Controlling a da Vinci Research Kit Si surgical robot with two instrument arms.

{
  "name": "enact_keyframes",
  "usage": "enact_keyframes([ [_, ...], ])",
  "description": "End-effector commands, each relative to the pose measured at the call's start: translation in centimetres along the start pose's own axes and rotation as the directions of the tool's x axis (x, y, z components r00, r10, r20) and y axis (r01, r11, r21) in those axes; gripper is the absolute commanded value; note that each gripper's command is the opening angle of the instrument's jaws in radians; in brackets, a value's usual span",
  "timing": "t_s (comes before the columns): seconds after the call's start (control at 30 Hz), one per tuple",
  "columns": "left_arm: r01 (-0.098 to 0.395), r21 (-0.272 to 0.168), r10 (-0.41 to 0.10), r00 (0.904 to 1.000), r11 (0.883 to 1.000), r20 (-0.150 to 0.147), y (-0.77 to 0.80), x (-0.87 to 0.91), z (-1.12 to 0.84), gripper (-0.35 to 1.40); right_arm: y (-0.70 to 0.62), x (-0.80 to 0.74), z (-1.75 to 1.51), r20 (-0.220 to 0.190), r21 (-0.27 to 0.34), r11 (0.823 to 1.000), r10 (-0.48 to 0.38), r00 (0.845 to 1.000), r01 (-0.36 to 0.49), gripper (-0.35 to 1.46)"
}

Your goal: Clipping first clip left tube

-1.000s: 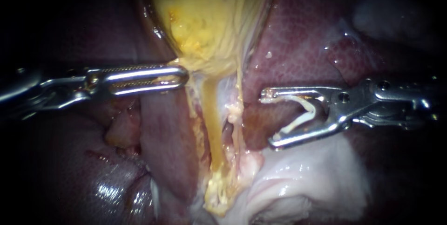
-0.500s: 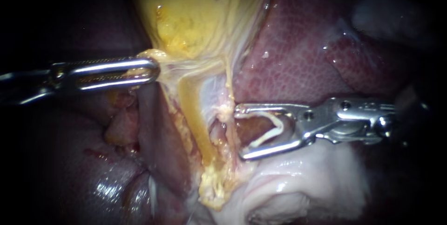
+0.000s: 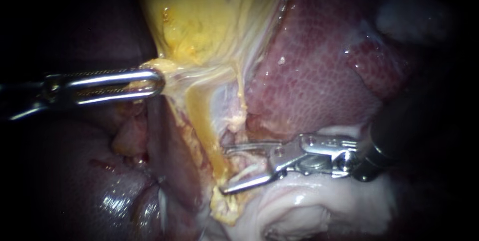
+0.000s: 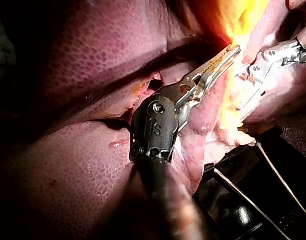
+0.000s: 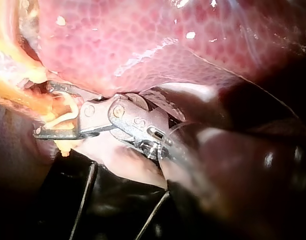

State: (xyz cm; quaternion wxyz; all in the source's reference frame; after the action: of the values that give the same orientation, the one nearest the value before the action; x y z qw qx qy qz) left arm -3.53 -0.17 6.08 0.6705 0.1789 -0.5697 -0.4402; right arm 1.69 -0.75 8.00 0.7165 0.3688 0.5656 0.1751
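Note:
My left instrument [image 3: 149,84] comes in from the left, its jaws shut on the yellow gallbladder [image 3: 209,16] at its neck, pulling it taut. The left wrist view shows the same grip [image 4: 228,55]. A yellow tube [image 3: 202,116], the left one, runs down from the neck, and a thin pale strand [image 3: 242,89] lies to its right. My right instrument [image 3: 223,168] comes in low from the right, jaws open, a white clip [image 3: 244,171] lying open between them. The jaws straddle the tissue at the tubes' lower end, their tips at the yellow tube. The right wrist view [image 5: 42,109] shows the clip [image 5: 62,117] against yellow tissue.
Dark red liver [image 3: 319,76] fills the upper right, and more liver [image 3: 75,181] lies at the lower left. Pale whitish tissue [image 3: 309,206] sits under my right instrument. Ragged yellow fat [image 3: 224,206] hangs at the tube's lower end.
My right instrument has moved left and down, from over the liver to the tubes' lower end, jaws still open with the clip. My left instrument has drawn the gallbladder neck further left.

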Motion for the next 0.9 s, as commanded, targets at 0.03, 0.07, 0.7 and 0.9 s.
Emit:
enact_keyframes([
  [0.03, 0.0, 0.0, 0.0, 1.0, 1.0, 0.0, 0.01, 0.0, 0.0, -0.35, -0.03, 0.04, 0.0, 0.0, 0.013, 1.0, -0.003, 1.0, 0.003, 0.6],
  [0.07, -0.006, 0.0, 0.006, 1.0, 1.0, 0.0, 0.02, 0.0, 0.0, -0.35, -0.06, 0.06, 0.01, -0.004, 0.026, 1.0, -0.005, 1.0, 0.005, 0.6],
  [0.7, -0.039, 0.014, 0.039, 0.9993, 0.999, -0.002, 0.55, 0.14, 0.26, -0.35, -0.16, 0.1, 0.36, 0.007, 0.214, 0.977, 0.014, 1.0, -0.015, 0.56],
  [0.9, -0.043, 0.027, 0.043, 0.999, 0.999, -0.004, 0.5, 0.14, 0.41, -0.35, -0.16, -0.01, 0.5, 0.02, 0.231, 0.973, 0.022, 1.0, -0.026, 0.55],
])
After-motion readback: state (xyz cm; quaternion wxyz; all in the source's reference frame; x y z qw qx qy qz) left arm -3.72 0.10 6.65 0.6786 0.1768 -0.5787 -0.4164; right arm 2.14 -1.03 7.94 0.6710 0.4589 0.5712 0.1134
